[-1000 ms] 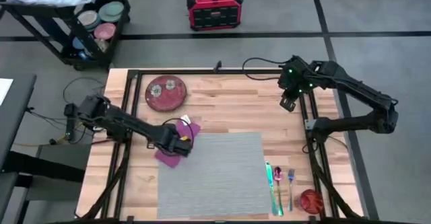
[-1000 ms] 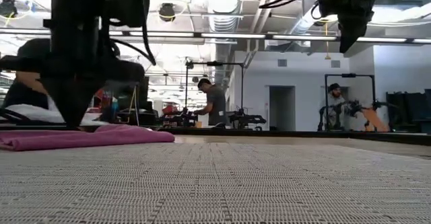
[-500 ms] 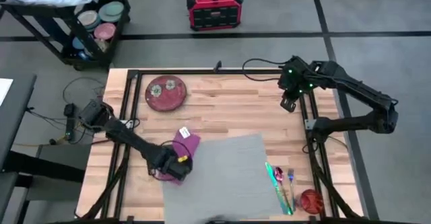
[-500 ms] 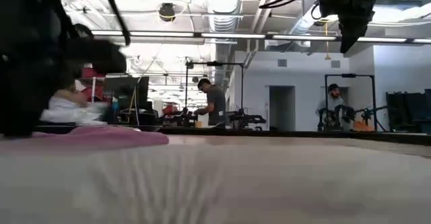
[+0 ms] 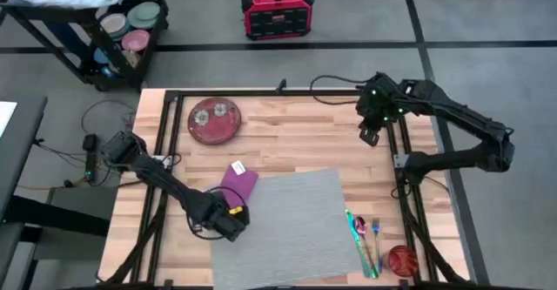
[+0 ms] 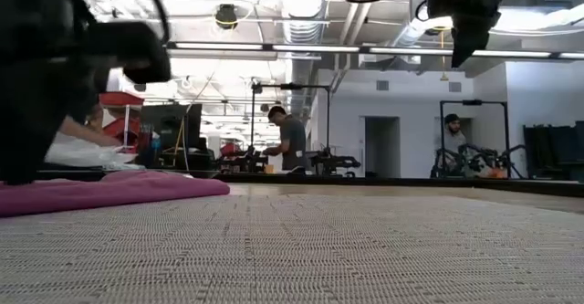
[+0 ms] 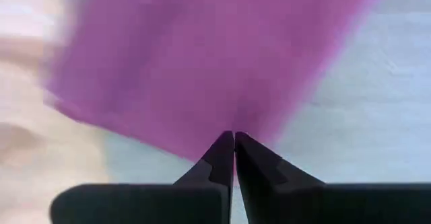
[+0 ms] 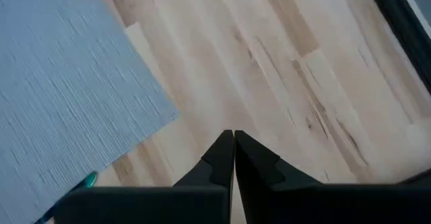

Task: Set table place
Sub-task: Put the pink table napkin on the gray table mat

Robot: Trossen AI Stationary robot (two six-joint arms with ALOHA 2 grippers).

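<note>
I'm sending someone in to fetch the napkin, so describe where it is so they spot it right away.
On the wooden table, find the big grey placemat. The napkin lies at its far left corner, overlapping it: the only purple cloth, much smaller than the mat.

No text, label, brand, number or sign can be read in any view. The red box [image 5: 277, 10] on the floor beyond the table has a small lit display panel on top, but its characters are too small to make out. The purple napkin [image 5: 238, 181] carries a small white tag, which is likewise illegible.
</note>
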